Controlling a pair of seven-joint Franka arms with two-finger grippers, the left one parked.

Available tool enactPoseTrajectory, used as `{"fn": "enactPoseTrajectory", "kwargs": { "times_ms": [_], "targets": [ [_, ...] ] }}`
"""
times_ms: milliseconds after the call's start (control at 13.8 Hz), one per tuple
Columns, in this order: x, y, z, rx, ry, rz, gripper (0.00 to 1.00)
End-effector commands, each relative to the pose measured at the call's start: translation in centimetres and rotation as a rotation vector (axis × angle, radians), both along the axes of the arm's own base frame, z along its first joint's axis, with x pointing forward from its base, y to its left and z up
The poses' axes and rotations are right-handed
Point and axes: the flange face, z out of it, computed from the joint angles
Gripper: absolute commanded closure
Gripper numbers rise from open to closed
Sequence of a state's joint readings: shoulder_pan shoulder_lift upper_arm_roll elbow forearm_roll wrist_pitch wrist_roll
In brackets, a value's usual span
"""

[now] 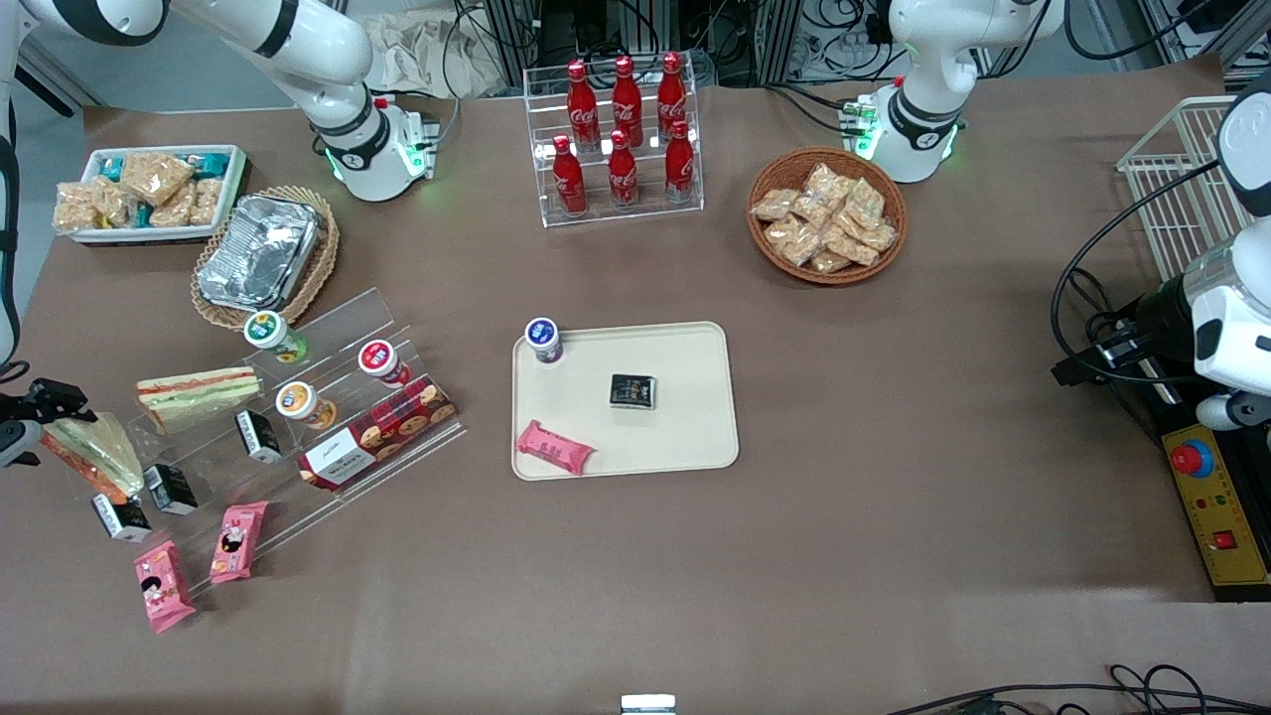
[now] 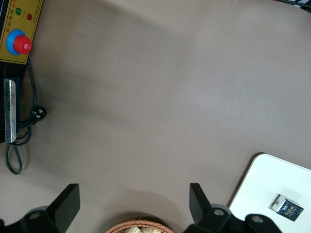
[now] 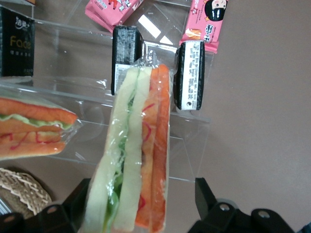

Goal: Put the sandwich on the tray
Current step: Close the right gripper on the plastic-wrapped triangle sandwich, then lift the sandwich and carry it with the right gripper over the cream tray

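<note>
The sandwich [image 1: 94, 452] is a clear-wrapped wedge with pale bread and an orange edge. It lies at the working arm's end of the acrylic step stand [image 1: 328, 397]. In the right wrist view the sandwich [image 3: 141, 160] stands edge-on between the fingers. My right gripper [image 1: 45, 417] sits at that end of the table, open, its jaws straddling the sandwich [image 3: 143, 194], with a gap showing at one finger [image 3: 206, 199]. The cream tray [image 1: 685, 437] lies mid-table and also shows in the left wrist view [image 2: 272, 179].
A second wedge sandwich [image 1: 199, 395] with striped filling lies beside it on the stand, with black boxes [image 1: 171, 489], pink packets [image 1: 238, 541], yogurt cups and a cookie box [image 1: 377, 437]. The tray holds a cup [image 1: 543, 341], a black box [image 1: 633, 391] and a pink packet [image 1: 554, 448].
</note>
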State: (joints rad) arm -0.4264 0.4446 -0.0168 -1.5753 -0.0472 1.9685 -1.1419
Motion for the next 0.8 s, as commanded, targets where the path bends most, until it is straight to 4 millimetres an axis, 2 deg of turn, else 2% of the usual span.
{"fn": "enactPoseTrajectory", "kwargs": {
  "times_ms": [0, 145, 290, 362, 507, 725],
  "targets": [
    [-0.1, 0.1, -0.3, 0.028, 0.004, -0.028, 0.31],
    [-0.2, -0.1, 0.0, 0.027, 0.001, -0.028, 0.56],
    [-0.3, 0.1, 0.8, 0.028, 0.007, -0.023, 0.72],
    [-0.6, 0.2, 1.7, 0.029, 0.020, -0.024, 0.74],
    [0.3, 0.6, 6.8, 0.019, 0.003, -0.017, 0.74],
    [1.0, 2.4, 12.3, 0.007, -0.030, 0.008, 0.74]
  ]
}}
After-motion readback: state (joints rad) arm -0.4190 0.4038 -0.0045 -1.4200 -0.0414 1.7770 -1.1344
